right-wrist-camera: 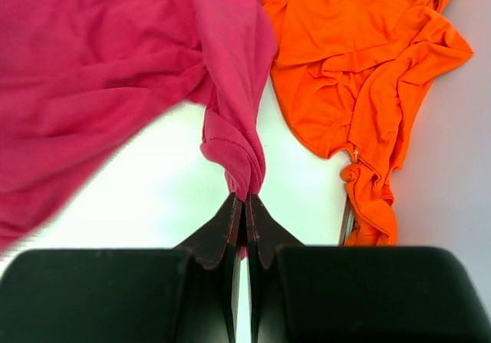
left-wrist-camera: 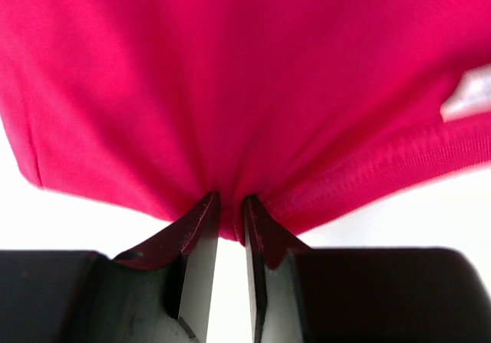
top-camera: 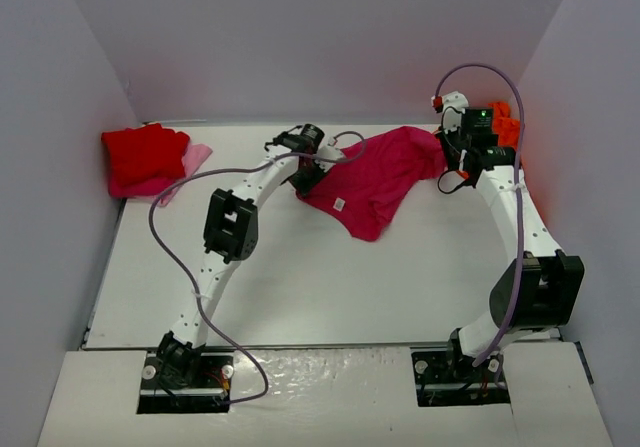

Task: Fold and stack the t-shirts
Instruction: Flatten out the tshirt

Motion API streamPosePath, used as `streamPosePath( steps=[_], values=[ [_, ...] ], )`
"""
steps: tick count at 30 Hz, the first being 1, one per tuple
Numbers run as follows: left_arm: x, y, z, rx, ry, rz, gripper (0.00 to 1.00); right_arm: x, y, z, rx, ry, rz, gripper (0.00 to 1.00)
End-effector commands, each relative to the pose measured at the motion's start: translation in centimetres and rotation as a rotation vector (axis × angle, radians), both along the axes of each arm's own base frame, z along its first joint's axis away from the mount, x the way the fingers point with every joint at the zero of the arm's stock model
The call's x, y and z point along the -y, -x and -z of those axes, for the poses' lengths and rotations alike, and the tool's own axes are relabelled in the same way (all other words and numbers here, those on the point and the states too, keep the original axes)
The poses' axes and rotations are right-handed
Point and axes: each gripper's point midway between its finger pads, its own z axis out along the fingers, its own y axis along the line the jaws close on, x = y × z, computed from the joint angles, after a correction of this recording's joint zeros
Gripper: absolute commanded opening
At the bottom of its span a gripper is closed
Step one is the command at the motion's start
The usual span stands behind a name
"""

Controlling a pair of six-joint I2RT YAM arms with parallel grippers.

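Observation:
The magenta-pink t-shirt (top-camera: pixel 375 177) hangs stretched between both grippers above the table's far middle. My left gripper (top-camera: pixel 305 172) is shut on its hem edge (left-wrist-camera: pixel 230 220). My right gripper (top-camera: pixel 452 162) is shut on a bunched corner of the same shirt (right-wrist-camera: pixel 238 159). The orange t-shirt (right-wrist-camera: pixel 360 74) lies crumpled at the far right, beside the right gripper (right-wrist-camera: pixel 245 201), and shows behind the right wrist in the top view (top-camera: pixel 503 122). The bright red t-shirt (top-camera: pixel 145 152) lies folded at the far left on top of a pink cloth (top-camera: pixel 190 167).
Grey walls close in the table (top-camera: pixel 300 277) on the left, back and right. The right arm's purple cable (top-camera: pixel 505 87) loops above the orange shirt. The left arm's cable (top-camera: pixel 170 247) trails over the table's left half.

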Motion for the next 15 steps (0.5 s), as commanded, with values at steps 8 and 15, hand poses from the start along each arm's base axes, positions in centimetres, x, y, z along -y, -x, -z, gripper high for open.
streamPosePath(
  steps=[8,15],
  values=[
    [-18.2,-2.3,-3.1,0.030,-0.138,-0.322,0.18,-1.6,1.6,-0.8,0.038,0.002,-0.076,0.00],
    [-11.9,-0.7,-10.8,0.154,-0.026,-0.198,0.49,-2.3,1.9,0.9,0.000,-0.016,-0.101,0.00]
  ],
)
